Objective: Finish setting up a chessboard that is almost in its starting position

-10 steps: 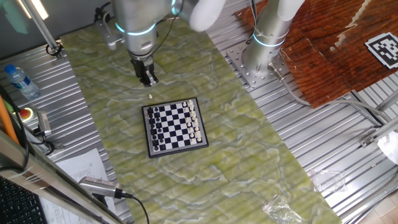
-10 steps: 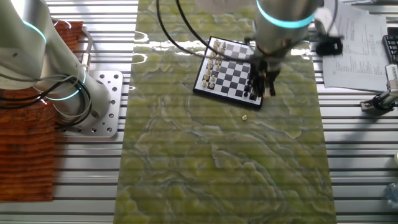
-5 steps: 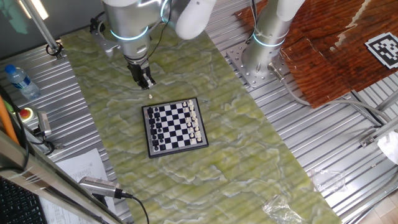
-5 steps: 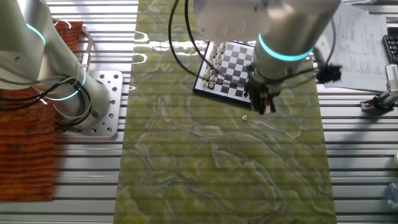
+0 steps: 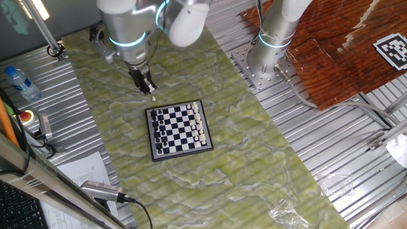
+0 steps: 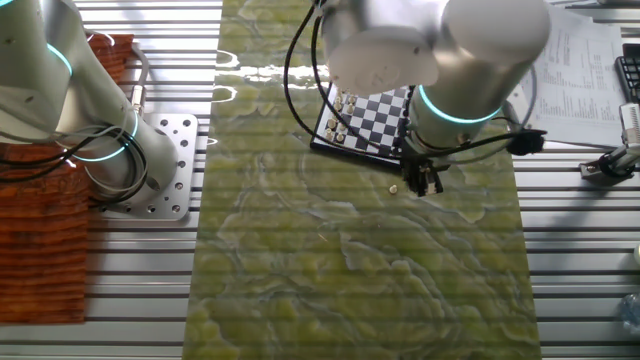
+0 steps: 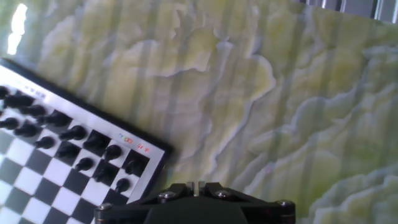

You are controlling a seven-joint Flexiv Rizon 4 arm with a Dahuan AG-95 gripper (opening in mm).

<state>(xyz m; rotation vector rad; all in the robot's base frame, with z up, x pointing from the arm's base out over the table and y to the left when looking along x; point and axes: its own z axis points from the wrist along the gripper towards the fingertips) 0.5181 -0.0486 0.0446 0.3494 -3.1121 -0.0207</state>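
The chessboard (image 5: 152,151) lies mid-mat, with dark pieces along its left side and cream pieces along its right. In the other fixed view (image 6: 326,144) my arm hides part of it. One tiny cream piece (image 5: 153,98) lies loose on the mat just beyond the board and also shows in the other fixed view (image 6: 394,187). My gripper (image 5: 148,88) hangs just above and beside that piece, with its fingers together and nothing seen between them. The hand view shows the board's dark-piece corner (image 7: 157,151) at lower left. The loose piece is out of that view.
A second arm's base (image 5: 270,48) stands on the metal table right of the green mat. A water bottle (image 5: 20,83), a red button (image 5: 26,116), papers (image 5: 82,170) and a handheld tool (image 5: 102,191) lie left of the mat. A brown wood-grain board is at far right.
My arm has stayed near the board, shifting only a little sideways. The gripper has moved down and closer to the loose cream piece. The board and pieces have not moved.
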